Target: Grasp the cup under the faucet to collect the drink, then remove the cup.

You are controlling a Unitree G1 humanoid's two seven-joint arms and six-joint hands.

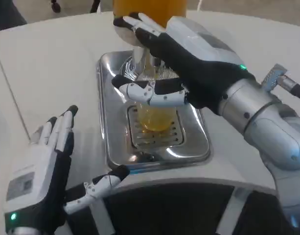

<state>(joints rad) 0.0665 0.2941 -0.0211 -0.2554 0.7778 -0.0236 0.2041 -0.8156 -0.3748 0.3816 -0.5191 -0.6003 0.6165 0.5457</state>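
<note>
You see a mirror-glossy metal drip tray [108,137] on a matt white desk [52,73]. The cup [154,115] is clear, smooth plastic. Your right hand [181,61] has a glossy white shell over matt black, and its forearm [267,122] is brushed silver metal.

One cup [154,115] is standing on one steel drip tray [108,127]; one orange dispenser tank [150,12] is sitting above; two hands, left hand [42,171] and right hand [181,63], are showing.
</note>
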